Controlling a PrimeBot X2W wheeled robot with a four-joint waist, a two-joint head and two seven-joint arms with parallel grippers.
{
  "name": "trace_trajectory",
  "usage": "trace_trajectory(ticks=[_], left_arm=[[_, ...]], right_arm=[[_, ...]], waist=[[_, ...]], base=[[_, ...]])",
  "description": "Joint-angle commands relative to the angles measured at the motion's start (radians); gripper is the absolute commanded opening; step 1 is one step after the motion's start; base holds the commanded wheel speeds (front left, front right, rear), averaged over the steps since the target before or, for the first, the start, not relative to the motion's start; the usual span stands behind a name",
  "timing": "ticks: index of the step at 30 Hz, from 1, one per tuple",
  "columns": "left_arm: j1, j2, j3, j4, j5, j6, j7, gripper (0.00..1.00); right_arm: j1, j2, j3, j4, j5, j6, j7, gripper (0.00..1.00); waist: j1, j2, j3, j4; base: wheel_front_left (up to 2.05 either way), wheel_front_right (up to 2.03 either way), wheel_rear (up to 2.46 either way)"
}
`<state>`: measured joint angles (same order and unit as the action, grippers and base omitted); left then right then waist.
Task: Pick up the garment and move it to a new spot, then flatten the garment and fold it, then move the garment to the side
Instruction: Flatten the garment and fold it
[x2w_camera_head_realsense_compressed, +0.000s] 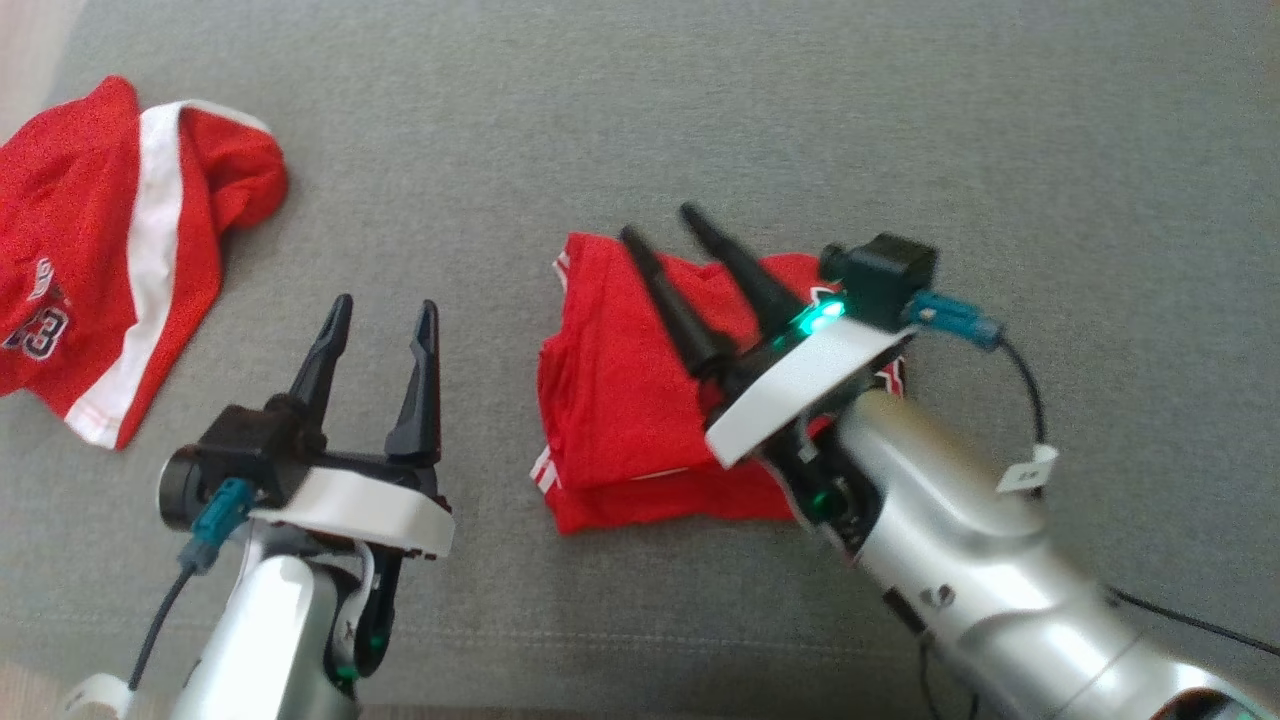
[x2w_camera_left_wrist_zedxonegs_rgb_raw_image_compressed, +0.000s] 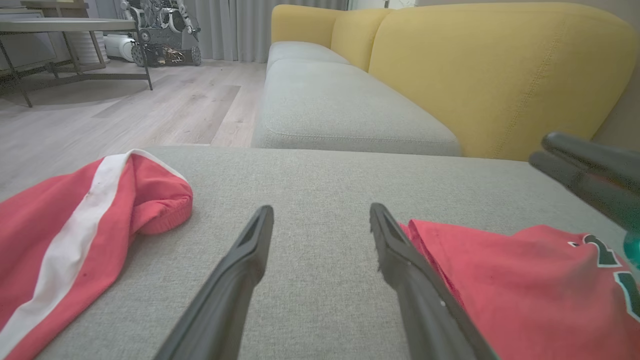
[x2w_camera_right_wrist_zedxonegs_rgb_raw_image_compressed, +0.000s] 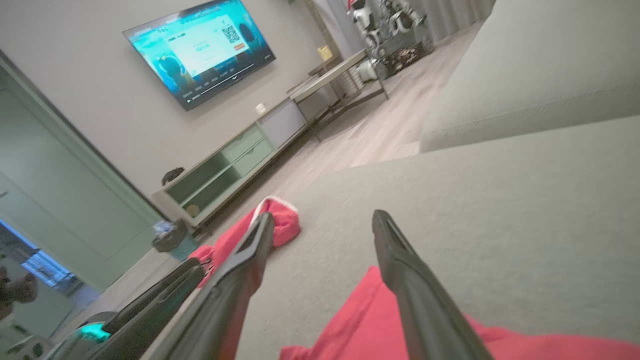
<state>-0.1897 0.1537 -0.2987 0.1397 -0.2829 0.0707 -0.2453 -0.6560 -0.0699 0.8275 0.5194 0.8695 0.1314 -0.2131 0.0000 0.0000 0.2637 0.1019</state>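
The garment (x2w_camera_head_realsense_compressed: 610, 400) is red with white trim and lies folded in a compact stack in the middle of the grey cushion (x2w_camera_head_realsense_compressed: 700, 120). My right gripper (x2w_camera_head_realsense_compressed: 660, 222) hangs just above it, fingers pointing up and to the left, open with nothing between them. In the right wrist view the right gripper (x2w_camera_right_wrist_zedxonegs_rgb_raw_image_compressed: 322, 216) stands spread over the garment's (x2w_camera_right_wrist_zedxonegs_rgb_raw_image_compressed: 360, 320) edge. To the folded garment's left, my left gripper (x2w_camera_head_realsense_compressed: 387, 303) is open and holds nothing. In the left wrist view the left gripper (x2w_camera_left_wrist_zedxonegs_rgb_raw_image_compressed: 321, 209) points over bare cushion, with the garment (x2w_camera_left_wrist_zedxonegs_rgb_raw_image_compressed: 525, 280) by its right finger.
A second red garment with a white stripe (x2w_camera_head_realsense_compressed: 90, 250) lies crumpled at the cushion's far left. A yellow sofa back (x2w_camera_left_wrist_zedxonegs_rgb_raw_image_compressed: 500, 65) rises behind the seat. Beyond the seat's edge are wooden floor (x2w_camera_left_wrist_zedxonegs_rgb_raw_image_compressed: 150, 110), a table (x2w_camera_left_wrist_zedxonegs_rgb_raw_image_compressed: 65, 25) and a TV cabinet (x2w_camera_right_wrist_zedxonegs_rgb_raw_image_compressed: 225, 165).
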Motion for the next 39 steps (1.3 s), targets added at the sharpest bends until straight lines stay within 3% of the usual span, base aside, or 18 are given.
trace_trajectory(ticks=[1,11,15,20,30,39], left_arm=[[-0.03,0.026,0.045,-0.039,0.006,0.008,-0.008,1.0],[-0.001,0.052,0.065,-0.066,0.0,0.028,0.0,1.0],[0.015,0.064,0.072,-0.084,-0.003,0.034,0.006,1.0],[0.032,0.078,0.078,-0.104,-0.006,0.041,0.011,1.0],[0.104,0.103,0.083,-0.138,-0.011,0.057,0.02,1.0],[0.201,0.124,0.076,-0.166,-0.003,0.074,0.025,1.0]], right_arm=[[-0.026,0.014,-0.051,-0.016,-0.059,-0.001,-0.024,1.0],[0.118,-0.105,-0.373,-0.068,-0.287,-0.001,-0.026,1.0],[0.225,-0.138,-0.526,-0.144,-0.391,-0.001,0.019,1.0],[0.345,-0.135,-0.67,-0.296,-0.516,-0.001,0.103,1.0],[0.512,-0.087,-0.766,-0.569,-0.649,-0.001,0.255,1.0],[0.604,-0.073,-0.779,-0.639,-0.676,-0.001,0.311,1.0]], waist=[[0.0,0.0,-0.007,-0.021],[0.0,0.0,-0.037,-0.085],[0.0,0.0,-0.046,-0.107],[0.0,0.0,-0.059,-0.126],[0.0,0.0,-0.132,-0.152],[0.0,0.0,-0.211,-0.163]], base=[[0.0,0.0,0.0],[0.0,0.0,0.0],[0.0,0.0,0.0],[0.0,0.0,0.0],[0.0,0.0,0.0],[0.0,0.0,0.0]])
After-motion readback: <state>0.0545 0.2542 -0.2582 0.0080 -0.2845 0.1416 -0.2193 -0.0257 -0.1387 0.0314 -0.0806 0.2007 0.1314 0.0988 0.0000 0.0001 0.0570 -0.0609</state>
